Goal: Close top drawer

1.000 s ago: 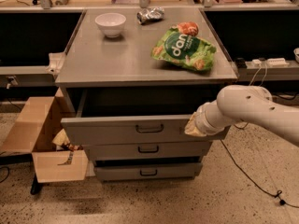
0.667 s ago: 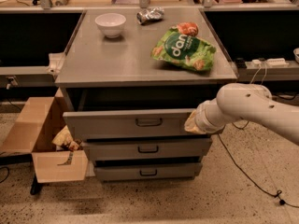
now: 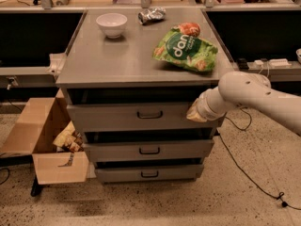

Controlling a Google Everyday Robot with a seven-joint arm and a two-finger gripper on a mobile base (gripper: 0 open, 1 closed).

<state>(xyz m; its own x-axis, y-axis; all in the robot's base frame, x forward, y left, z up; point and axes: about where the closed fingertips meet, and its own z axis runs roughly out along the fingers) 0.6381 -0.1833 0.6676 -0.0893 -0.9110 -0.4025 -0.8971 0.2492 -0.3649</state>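
The top drawer (image 3: 117, 117) is a wide grey metal front with a small dark bail handle (image 3: 150, 114). It stands only a little way out from the grey cabinet, with a thin dark gap above it. My gripper (image 3: 194, 115) is at the end of the white arm that comes in from the right. It rests against the right end of the drawer front. Two similar grey drawers (image 3: 148, 149) sit below, each slightly out.
On the cabinet top (image 3: 108, 60) lie a white bowl (image 3: 111, 23), a green snack bag (image 3: 186, 50) and a crumpled silver wrapper (image 3: 151, 15). An open cardboard box (image 3: 44, 145) stands on the floor at the left. A black cable (image 3: 244, 173) runs across the floor at the right.
The top drawer has slid back into the cabinet, and the dark opening above it has shrunk to a thin gap. My gripper has followed its front inward.
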